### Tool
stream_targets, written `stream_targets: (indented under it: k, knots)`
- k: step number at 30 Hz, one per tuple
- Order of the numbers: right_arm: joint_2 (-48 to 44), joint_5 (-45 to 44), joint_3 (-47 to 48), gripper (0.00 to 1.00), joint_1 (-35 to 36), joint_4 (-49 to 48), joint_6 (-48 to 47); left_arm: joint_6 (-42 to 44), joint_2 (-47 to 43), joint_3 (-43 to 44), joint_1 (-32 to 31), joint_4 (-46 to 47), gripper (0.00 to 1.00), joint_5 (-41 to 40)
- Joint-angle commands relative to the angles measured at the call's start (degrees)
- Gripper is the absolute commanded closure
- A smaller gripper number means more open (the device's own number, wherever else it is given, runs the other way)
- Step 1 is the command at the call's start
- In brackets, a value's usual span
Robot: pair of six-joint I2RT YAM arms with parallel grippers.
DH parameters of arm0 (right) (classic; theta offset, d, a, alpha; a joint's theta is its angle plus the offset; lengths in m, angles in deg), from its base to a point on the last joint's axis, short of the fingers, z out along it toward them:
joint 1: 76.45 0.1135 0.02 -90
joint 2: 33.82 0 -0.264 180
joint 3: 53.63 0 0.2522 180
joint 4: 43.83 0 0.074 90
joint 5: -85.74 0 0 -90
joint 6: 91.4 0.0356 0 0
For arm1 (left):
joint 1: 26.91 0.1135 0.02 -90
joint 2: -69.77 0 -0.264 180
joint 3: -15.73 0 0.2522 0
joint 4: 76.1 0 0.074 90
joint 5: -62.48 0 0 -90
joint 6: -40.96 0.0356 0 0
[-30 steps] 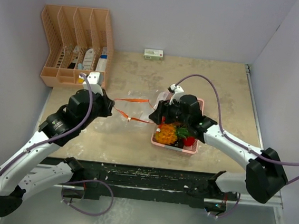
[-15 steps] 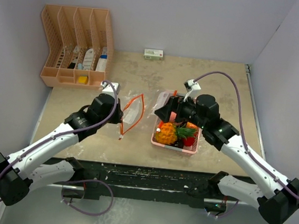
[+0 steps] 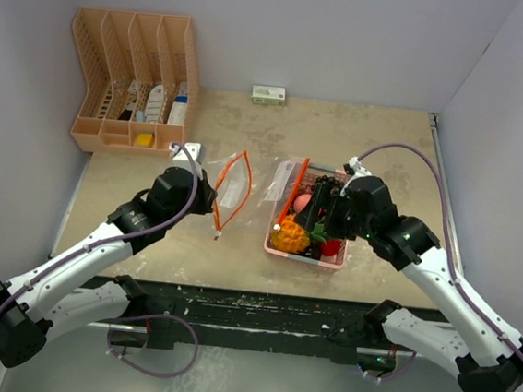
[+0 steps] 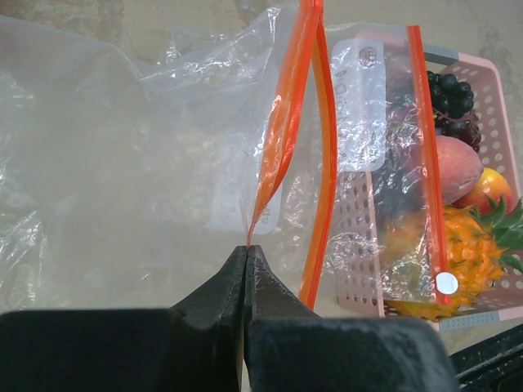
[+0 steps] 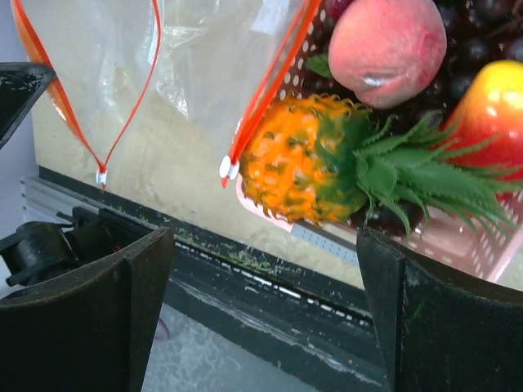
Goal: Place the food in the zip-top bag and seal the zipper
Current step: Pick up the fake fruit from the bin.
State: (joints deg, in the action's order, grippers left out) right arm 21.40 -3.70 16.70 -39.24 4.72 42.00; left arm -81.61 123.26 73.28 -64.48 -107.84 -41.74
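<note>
Centre frame, above the desk (image 3: 386, 152), the zip-top bag (image 3: 232, 191) hung with mouth parted toward the pink tray (image 3: 304, 255). The left hand (image 4: 248, 249), clamped on one orange zipper strip (image 4: 282, 139), evidently held it open. The food, pineapple (image 3: 290, 237) and peach (image 3: 302, 203) included, lay in the tray. The right hand (image 5: 261, 245) hovered above, fingers (image 5: 106, 302) apart, apparently to pick.
</note>
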Motion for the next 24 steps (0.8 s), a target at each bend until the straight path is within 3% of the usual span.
stream_targets:
  k: [1, 9, 17, 24]
  knots:
    - [-1.6, -0.6, -0.6, 0.06, -0.2, 6.3, 4.3, -1.0, 0.2, -0.8, 0.3, 4.9, 1.0, -1.2]
    - [-3.3, 3.7, -7.6, 0.04, -0.1, 3.2, 20.0, -0.7, 0.0, -1.1, 0.2, 7.1, 1.0, -1.2]
    - [-8.7, -6.0, -13.8, 0.06, -0.2, -5.0, 36.0, -0.1, -2.2, -1.4, 0.2, 7.1, 1.0, -0.1]
    - [-4.5, -11.8, -14.6, 0.05, -0.1, -6.5, 40.1, 0.6, -2.8, 0.3, 0.2, 5.5, 1.0, 1.1]
